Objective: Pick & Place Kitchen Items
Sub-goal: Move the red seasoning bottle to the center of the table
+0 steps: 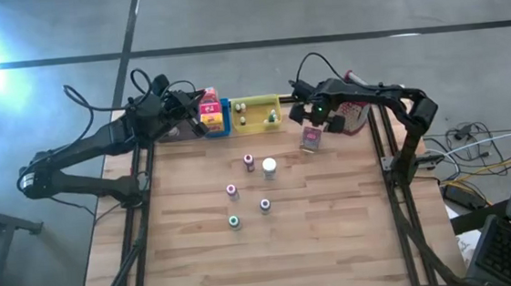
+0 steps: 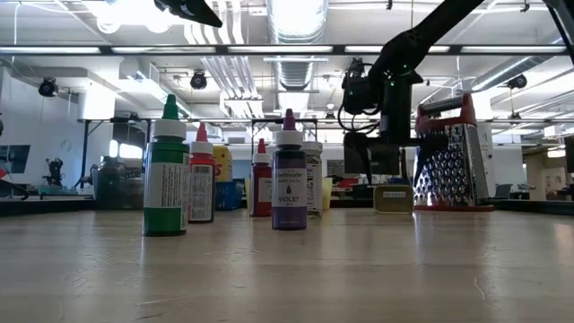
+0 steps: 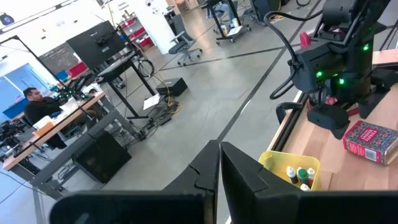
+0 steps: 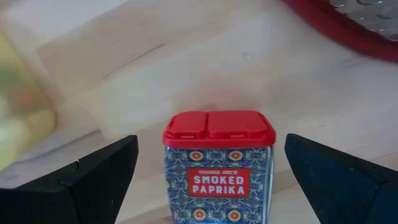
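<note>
1. The left hand (image 1: 201,120) is at the far left of the worktop (image 1: 336,237), over the trays there. Its fingers (image 3: 249,180) are pressed together and carry nothing.
2. Just beside that hand, a red and yellow box (image 1: 209,105) sits in the blue tray (image 1: 222,120).
3. The yellow tray (image 1: 254,102) adjoins the blue tray on its right. Several small bottles (image 1: 272,116) lie inside it; the left wrist view shows green and white caps among them.
4. Five loose items stand apart from one another mid-worktop: a green-capped bottle (image 1: 233,221) nearest the front edge, a pink-capped bottle (image 1: 232,190), a second pink-capped bottle (image 1: 249,161) farther back, a white-capped jar (image 1: 269,167) just beside it, and a dark bottle (image 1: 265,205) to the right of the first pink one.
5. In the low view the green bottle (image 2: 166,170) stands upright at the left, with a bottle labelled VIOLET (image 2: 289,175) upright to its right.
6. The paprika tin (image 1: 311,139), red-lidded and labelled SMOKED PAPRIKA, lies flat on the worktop to the right of the yellow tray.
7. The right hand (image 1: 319,120) hangs over the tin. Its fingers (image 4: 93,174) are spread wide, one on each side of the tin (image 4: 219,165), with clear gaps; no contact is visible.
8. The metal grater (image 2: 453,157) with red handle stands upright near the far right edge, just beyond the right hand.
</note>
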